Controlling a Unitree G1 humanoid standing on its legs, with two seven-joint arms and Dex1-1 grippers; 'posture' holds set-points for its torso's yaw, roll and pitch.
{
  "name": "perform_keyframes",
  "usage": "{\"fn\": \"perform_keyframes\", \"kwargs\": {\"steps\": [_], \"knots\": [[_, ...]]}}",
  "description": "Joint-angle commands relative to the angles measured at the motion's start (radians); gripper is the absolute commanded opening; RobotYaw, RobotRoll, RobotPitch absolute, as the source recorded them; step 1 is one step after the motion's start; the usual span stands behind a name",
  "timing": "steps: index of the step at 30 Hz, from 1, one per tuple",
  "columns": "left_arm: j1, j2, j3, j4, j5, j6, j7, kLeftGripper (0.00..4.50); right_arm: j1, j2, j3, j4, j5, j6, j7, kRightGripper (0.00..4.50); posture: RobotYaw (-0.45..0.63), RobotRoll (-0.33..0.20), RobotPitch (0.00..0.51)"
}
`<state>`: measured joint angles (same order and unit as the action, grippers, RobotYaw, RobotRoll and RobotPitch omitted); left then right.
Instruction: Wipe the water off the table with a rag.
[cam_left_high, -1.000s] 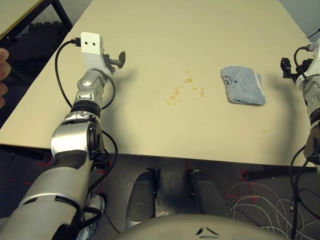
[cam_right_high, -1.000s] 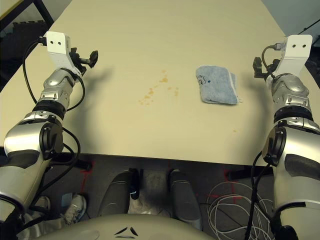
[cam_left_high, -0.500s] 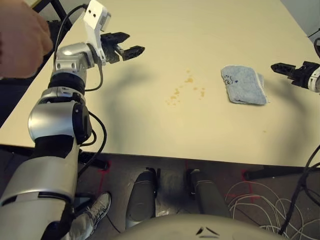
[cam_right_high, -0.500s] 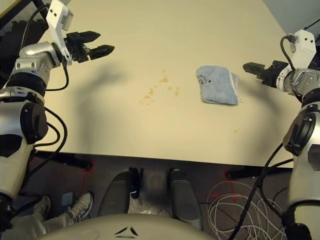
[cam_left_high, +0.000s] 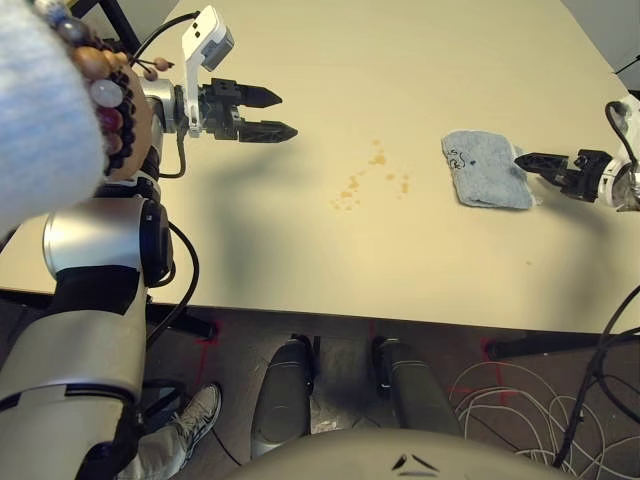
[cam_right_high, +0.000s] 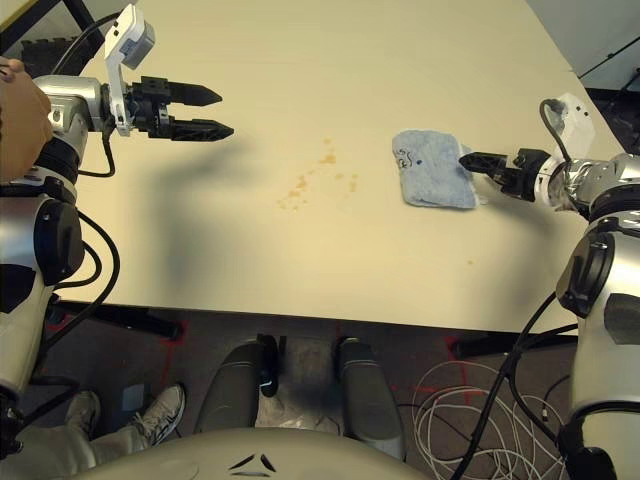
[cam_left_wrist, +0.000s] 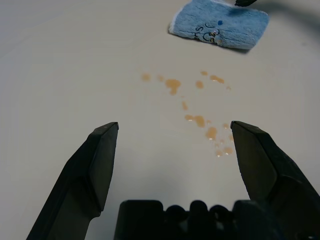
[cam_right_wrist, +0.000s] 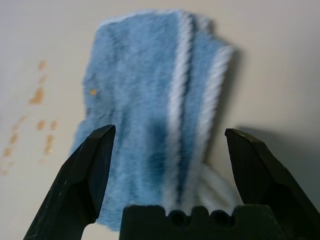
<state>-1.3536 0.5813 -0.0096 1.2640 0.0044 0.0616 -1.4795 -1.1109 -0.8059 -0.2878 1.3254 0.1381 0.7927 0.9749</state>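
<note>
- The rag (cam_right_high: 433, 182) lay flat on the table (cam_right_high: 330, 270), folded, toward the right edge and well in from the near edge, with a dark scribble near its left side.
- The water (cam_right_high: 318, 176) sat as a loose scatter of amber droplets near the middle of the table, left of the rag and clear of it.
- The right gripper (cam_right_high: 475, 160) reached in from the right edge, pointing left, its tips just at the rag's right side; I could not tell whether they touched the cloth.
- From the right wrist, its two black fingers (cam_right_wrist: 85, 175) stood wide apart with the rag (cam_right_wrist: 155, 120) lying ahead between them, nothing held.
- The left gripper (cam_right_high: 215, 112) hung over the table's far left part, pointing right toward the droplets and well apart from them.
- Its fingers (cam_left_wrist: 92, 175) were also spread wide and empty, the water (cam_left_wrist: 200, 112) ahead of them.
- A person's hand (cam_right_high: 22, 105) and a beaded wristband (cam_left_high: 105, 95) showed by the left arm, off the table's left edge.
</note>
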Motion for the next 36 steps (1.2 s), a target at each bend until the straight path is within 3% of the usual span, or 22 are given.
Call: {"fn": "perform_keyframes", "kwargs": {"steps": [1,6,12,28,31,36], "knots": [[0.012,0.018,-0.014,-0.020,0.017,0.006,-0.019,4.50,-0.003,0.002,0.018,0.002,-0.005,0.046,0.053,4.47,0.10,0.000,0.211],[0.014,0.018,-0.020,-0.030,0.016,0.004,-0.029,4.50,-0.016,0.017,0.029,0.004,-0.010,0.110,0.071,4.47,0.11,0.000,0.205],[0.006,0.018,-0.018,-0.042,0.008,0.006,-0.031,4.50,-0.048,0.055,0.019,0.009,-0.002,0.186,-0.026,4.47,0.13,0.000,0.199],[0.007,0.009,-0.011,-0.054,-0.002,0.013,-0.032,4.50,-0.077,0.196,0.068,-0.004,-0.043,0.078,-0.140,4.47,0.12,0.000,0.203],[0.005,0.006,-0.009,-0.052,-0.003,0.014,-0.027,4.50,-0.082,0.202,0.083,-0.004,-0.059,0.064,-0.162,3.88,0.12,0.000,0.203],[0.004,-0.001,-0.006,-0.050,-0.005,0.015,-0.021,4.50,-0.091,0.206,0.086,-0.005,-0.059,0.051,-0.189,2.09,0.12,0.000,0.203]]}}
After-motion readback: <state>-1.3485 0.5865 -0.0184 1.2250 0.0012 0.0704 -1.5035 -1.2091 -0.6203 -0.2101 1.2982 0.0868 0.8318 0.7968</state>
